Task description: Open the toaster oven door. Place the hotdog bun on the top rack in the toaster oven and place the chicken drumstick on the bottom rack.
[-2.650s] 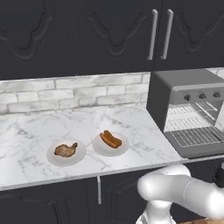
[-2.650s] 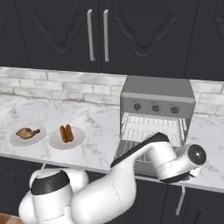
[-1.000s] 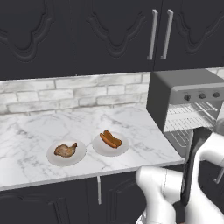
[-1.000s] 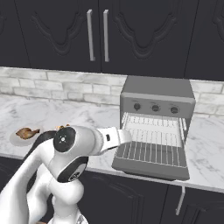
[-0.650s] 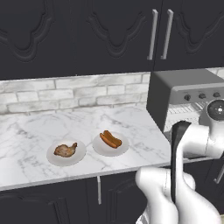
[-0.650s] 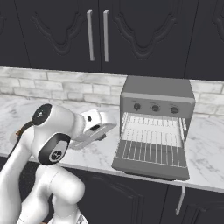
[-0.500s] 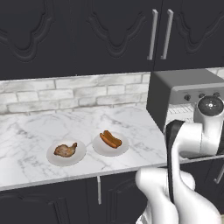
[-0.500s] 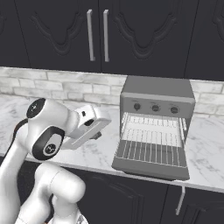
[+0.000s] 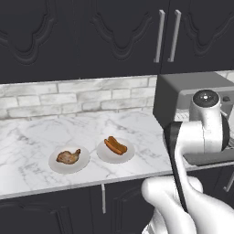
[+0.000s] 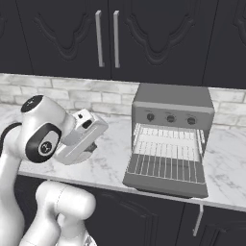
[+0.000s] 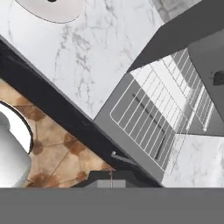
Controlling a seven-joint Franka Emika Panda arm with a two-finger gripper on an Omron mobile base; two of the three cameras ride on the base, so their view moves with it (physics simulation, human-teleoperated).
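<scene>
Shown from the right base view, the boxy grey metal toaster oven (image 10: 173, 115) stands on the white marble counter (image 10: 110, 158) with its grey windowed door (image 10: 166, 175) folded down flat. Inside, the thin silver wire top rack (image 10: 168, 139) sits above the lower wire rack (image 10: 166, 163), whose front part lies over the open door.

The white arm's hand (image 10: 84, 134) hangs over the counter, left of the oven; the fingertips themselves are hidden behind the hand's body. In the hand view the fingers are hard to make out at the bottom edge; they are clenched together, grasping nothing.

In the left base view the elongated orange-brown hotdog bun (image 9: 115, 145) lies on a round white plate (image 9: 104, 154). Beside it, the lumpy golden-brown chicken drumstick (image 9: 67, 156) lies on a second white plate (image 9: 58, 166). Both are well apart from the fingers. The arm's white wrist (image 9: 208, 123) covers most of the oven front there, and the oven is cut off by the right edge.
</scene>
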